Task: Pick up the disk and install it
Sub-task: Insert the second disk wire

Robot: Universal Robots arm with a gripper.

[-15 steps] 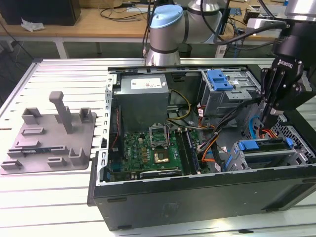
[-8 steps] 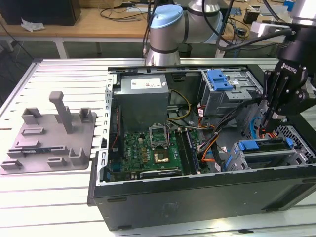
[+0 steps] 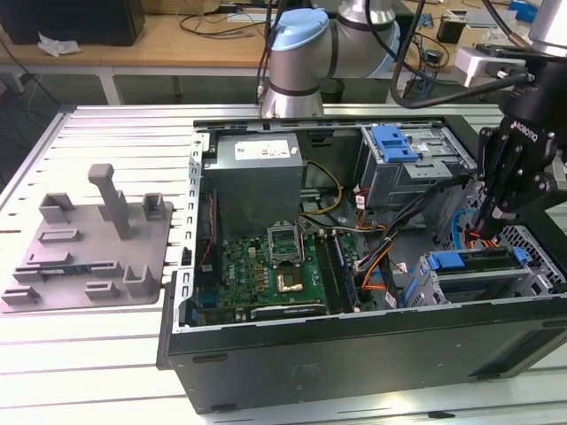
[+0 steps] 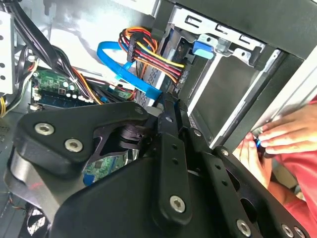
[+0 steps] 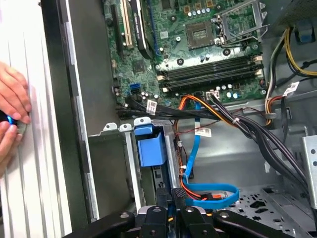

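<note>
Disk (image 3: 474, 262) sits on edge in the lower drive cage (image 3: 532, 282) at the exterior view's right, blue carrier rail uppermost, looking seated or nearly so; judged dense for its size, rigid, smooth metal faces likely slick, electronics shock-sensitive; best taken by the plastic carrier edges, not the label face; gripper (image 3: 485, 226) hangs just above it by the red and blue cables (image 5: 210, 194), fingers drawn nearly together, most likely with something thin between them; a person's hand (image 4: 277, 136) rests outside the case wall.
</note>
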